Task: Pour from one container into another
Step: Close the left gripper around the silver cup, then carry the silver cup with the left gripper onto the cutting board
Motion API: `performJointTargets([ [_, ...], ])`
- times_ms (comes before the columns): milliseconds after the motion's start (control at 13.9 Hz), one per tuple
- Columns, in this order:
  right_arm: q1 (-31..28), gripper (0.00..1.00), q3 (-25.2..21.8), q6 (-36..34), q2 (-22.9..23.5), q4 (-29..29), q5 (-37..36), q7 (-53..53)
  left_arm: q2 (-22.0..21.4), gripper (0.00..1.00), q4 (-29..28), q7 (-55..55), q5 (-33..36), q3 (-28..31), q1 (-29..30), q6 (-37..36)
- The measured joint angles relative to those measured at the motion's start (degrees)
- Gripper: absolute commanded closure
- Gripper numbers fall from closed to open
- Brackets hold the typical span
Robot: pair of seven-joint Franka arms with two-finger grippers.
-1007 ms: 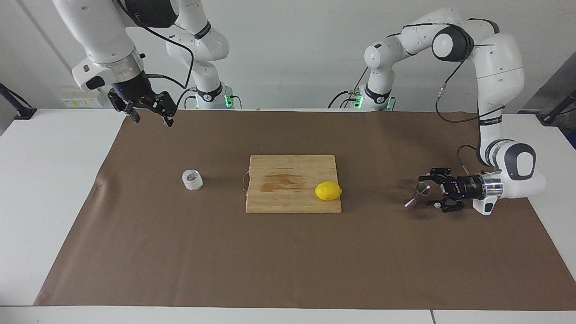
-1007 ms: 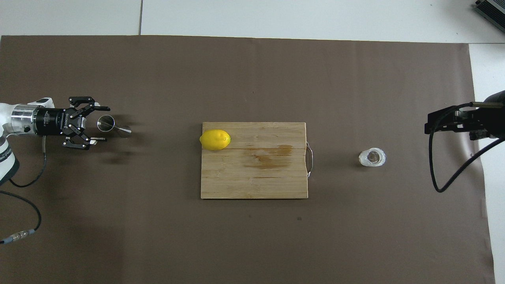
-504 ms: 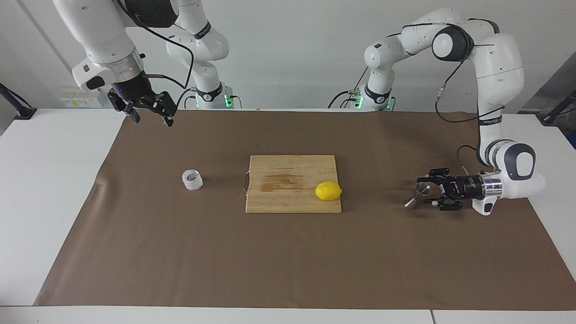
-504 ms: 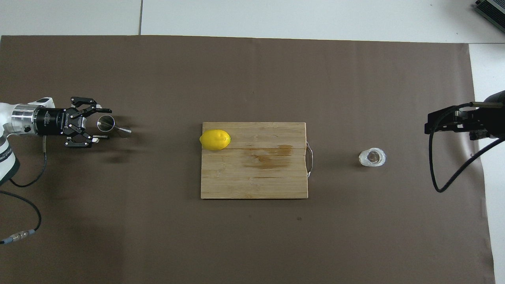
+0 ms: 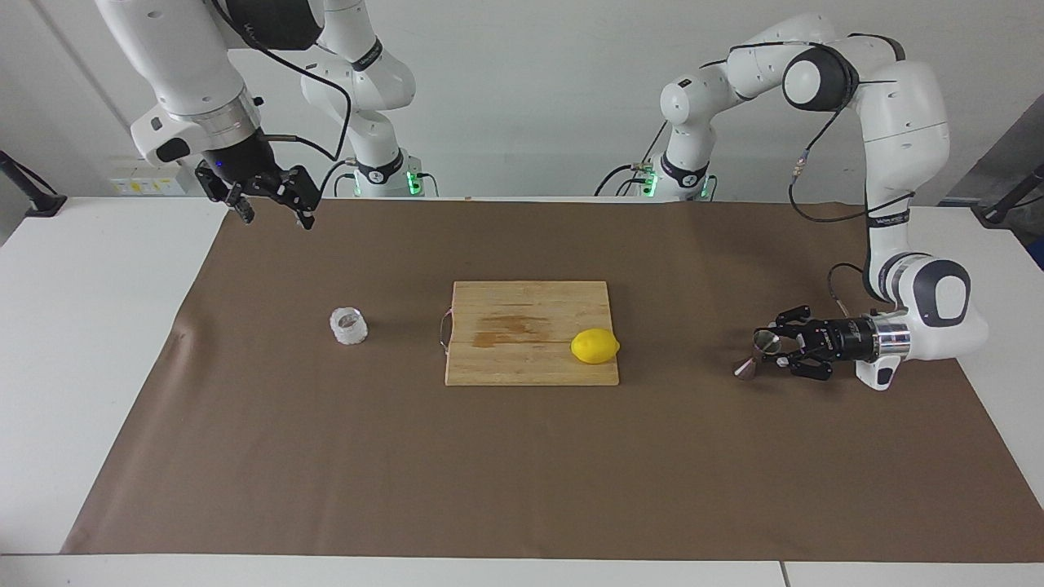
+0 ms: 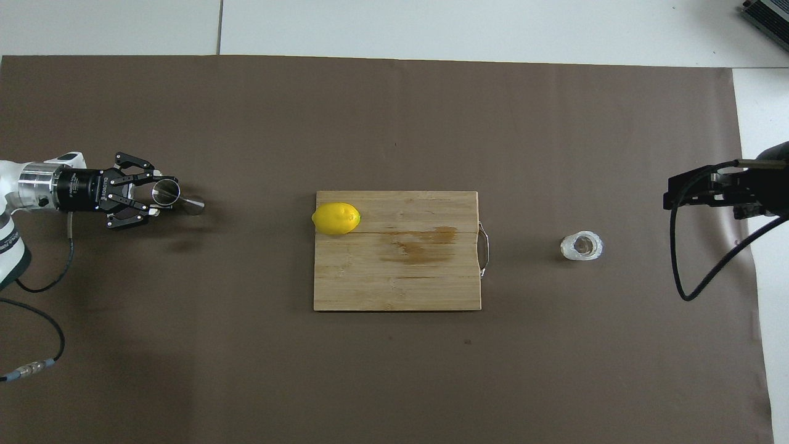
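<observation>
Starting at the right arm's end of the table, my right gripper point(image 5: 273, 214) hangs in the air over the edge of the brown mat point(image 5: 522, 473) there, about midway along it, its two fingers spread apart and holding nothing; that arm waits. Farther in, along a line across the middle of the mat, sit the things I am working with. Toward the left arm's end, my left gripper point(image 5: 776, 353) lies low and level just above the mat, pointing along the table toward the middle, and its fingers are closed around the upper cone of the steel jigger point(image 5: 757, 355). The jigger stands upright: its long axis is vertical, the open wide mouth point(image 6: 165, 190) facing up, the lower cone resting on the mat. In the middle lies a wooden cutting board point(image 5: 530, 326), flat, its metal handle facing the right arm's end. A yellow lemon point(image 5: 594, 346) rests on the board at the edge toward the left arm's end, its long axis running along the table. Toward the right arm's end, well apart from the board, the small textured glass cup point(image 5: 348, 325) stands upright on the mat, mouth up.
</observation>
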Motion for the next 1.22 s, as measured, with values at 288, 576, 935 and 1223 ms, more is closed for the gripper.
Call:
performJointTargets([
  [288, 0.0, 0.0, 0.0, 0.0, 0.0, 0.0, 0.0, 0.0, -0.28, 1.0, 0.34, -1.87, -0.24, -2.57, -0.06, -0.02],
  [576, 0.0, 0.0, 0.0, 0.0, 0.0, 0.0, 0.0, 0.0, -2.59, 1.0, 0.63, -6.27, -1.52, -5.18, -0.98, -0.38],
  [935, 0.0, 0.0, 0.0, 0.0, 0.0, 0.0, 0.0, 0.0, -6.31, 1.0, -0.24, -9.05, -5.91, -5.46, -7.36, -1.69],
  [1223, 0.0, 0.0, 0.0, 0.0, 0.0, 0.0, 0.0, 0.0, -9.47, 1.0, -3.27, -9.26, -11.86, -5.41, -13.82, 1.42],
])
